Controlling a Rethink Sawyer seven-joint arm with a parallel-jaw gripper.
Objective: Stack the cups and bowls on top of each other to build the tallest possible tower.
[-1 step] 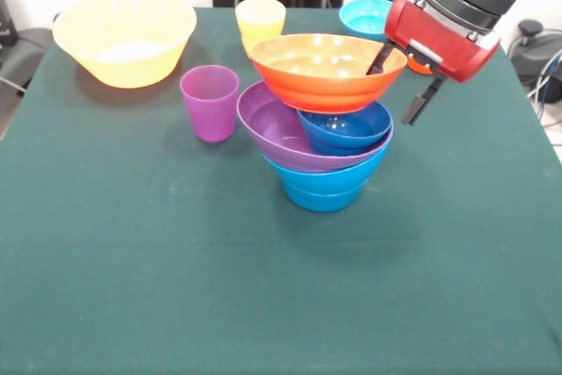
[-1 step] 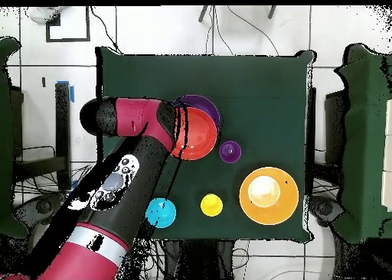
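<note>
Claw astride orange bowl rim | tower lopsided | writing: none legible

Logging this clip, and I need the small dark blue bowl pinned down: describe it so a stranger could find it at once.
Start at the tower of bowls mid-table. Its wide orange bowl sits on top and the tilted purple bowl lower down. The dark blue bowl is wedged between them at the side nearest the gripper, smaller and darker than the lighter blue base bowl.
</note>
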